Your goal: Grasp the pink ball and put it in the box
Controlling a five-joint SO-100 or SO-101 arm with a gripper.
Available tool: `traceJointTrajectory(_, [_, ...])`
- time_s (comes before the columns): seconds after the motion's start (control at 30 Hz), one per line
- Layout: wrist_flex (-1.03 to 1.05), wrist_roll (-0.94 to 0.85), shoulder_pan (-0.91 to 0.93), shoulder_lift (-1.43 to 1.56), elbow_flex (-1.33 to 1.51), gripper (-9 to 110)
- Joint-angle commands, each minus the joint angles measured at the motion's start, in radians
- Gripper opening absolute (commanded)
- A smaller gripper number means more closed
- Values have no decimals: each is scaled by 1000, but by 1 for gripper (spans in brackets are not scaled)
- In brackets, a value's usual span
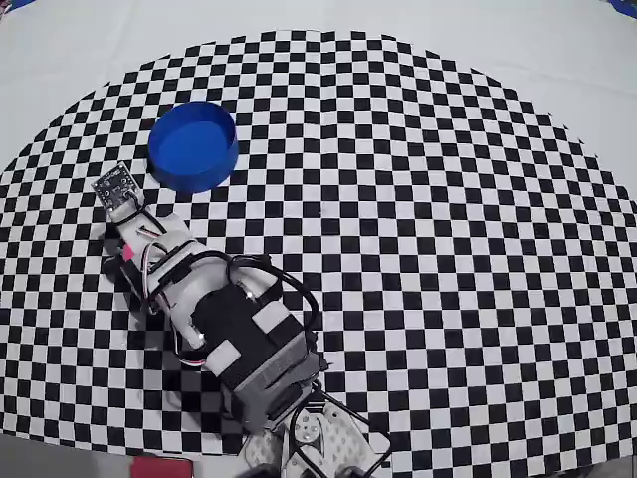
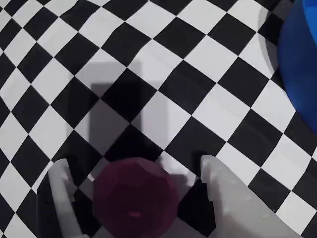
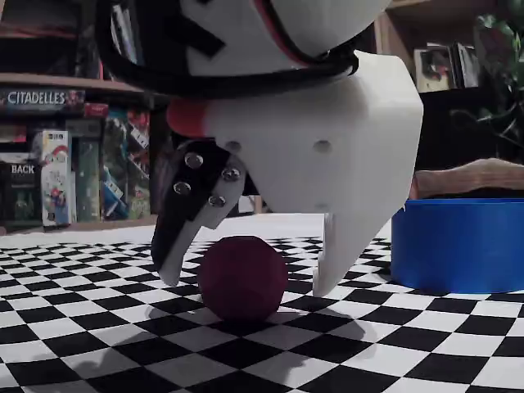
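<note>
The pink ball (image 3: 241, 277) rests on the checkered mat between my two fingers. My gripper (image 3: 246, 282) is open and straddles it, with a gap on each side and the fingertips just above the mat. In the wrist view the ball (image 2: 136, 198) sits low in the frame inside my gripper (image 2: 133, 163), the white fingers (image 2: 218, 188) apart from it. The box (image 1: 199, 177), a round blue tub, stands empty just beyond the gripper in the overhead view, where my arm (image 1: 229, 319) hides the ball. The box's wall (image 3: 458, 241) shows at the right of the fixed view, and its edge (image 2: 302, 64) at the wrist view's upper right.
A black-and-white checkered mat (image 1: 428, 219) covers the table; plain white surface (image 1: 557, 60) borders it at the far side. Behind the table in the fixed view are shelves with game boxes (image 3: 49, 164).
</note>
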Motion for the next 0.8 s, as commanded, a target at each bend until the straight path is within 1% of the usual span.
traceJointTrajectory(0.0, [-9, -6, -2, 18, -17, 30])
traceJointTrajectory(0.77, [-9, -6, -3, 29, -9, 30])
